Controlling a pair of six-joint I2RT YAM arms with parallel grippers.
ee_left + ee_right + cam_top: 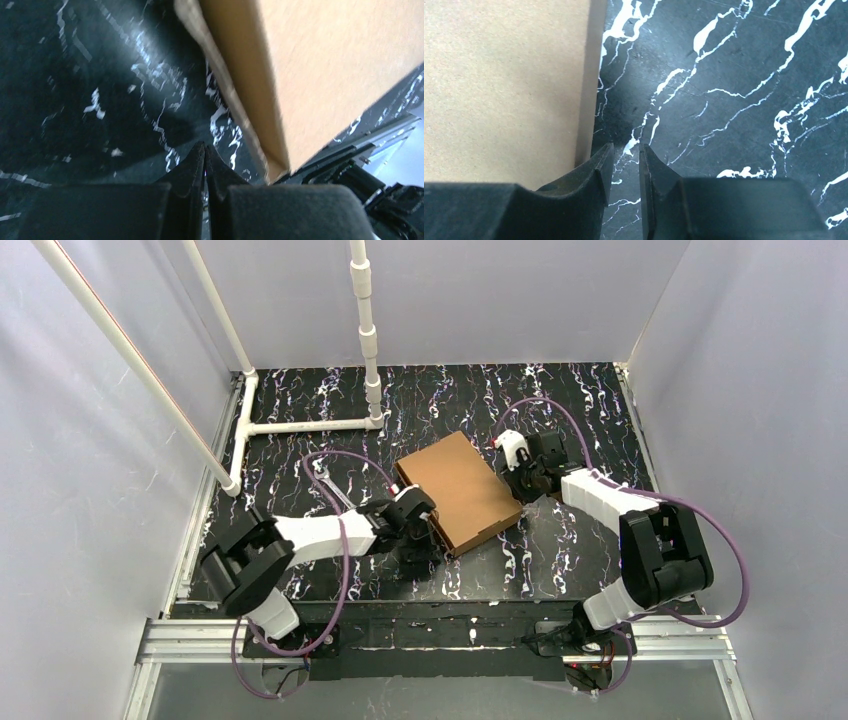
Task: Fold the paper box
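The paper box [460,490] lies as a shut, flat brown cardboard box, turned at an angle on the black marbled table [580,410]. My left gripper [432,540] is shut and empty, low beside the box's near-left corner. In the left wrist view its fingertips [205,147] meet over the table, with the box's side wall and top [325,75] to the right. My right gripper [517,485] sits at the box's right edge. In the right wrist view its jaws [625,147] stand a little apart, holding nothing, with the box [499,90] just left of the left finger.
A white pipe frame [310,425] lies at the back left, with an upright pipe [368,330] and slanted pipes rising from it. White walls close in the left, back and right. An aluminium rail [440,640] runs along the near edge.
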